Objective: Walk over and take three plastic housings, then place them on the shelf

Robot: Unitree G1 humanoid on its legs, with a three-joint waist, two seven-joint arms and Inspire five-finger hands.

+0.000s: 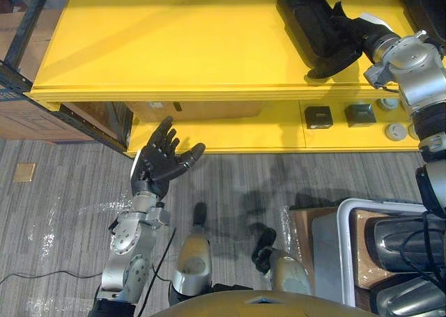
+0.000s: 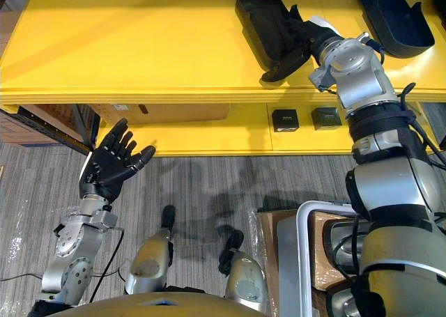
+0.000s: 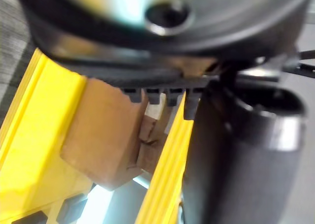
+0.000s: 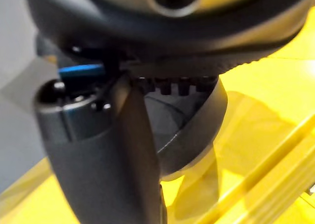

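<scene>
A black plastic housing (image 1: 310, 24) lies on the top of the yellow shelf (image 1: 174, 45), towards its right. My right hand (image 1: 354, 28) reaches over the shelf's front edge and is open around that housing's near end; in the right wrist view the housing's wall (image 4: 197, 130) runs between thumb (image 4: 113, 150) and fingers. A second black housing (image 2: 390, 10) rests on the shelf further right. My left hand (image 1: 160, 160) hangs open with nothing in it, over the floor in front of the shelf's lower level.
A white bin (image 1: 346, 223) with more dark housings (image 1: 401, 244) stands at the lower right. The lower shelf holds a cardboard box (image 1: 202, 109) and small black parts (image 1: 318, 116). A dark rack (image 1: 21, 31) adjoins the shelf on the left.
</scene>
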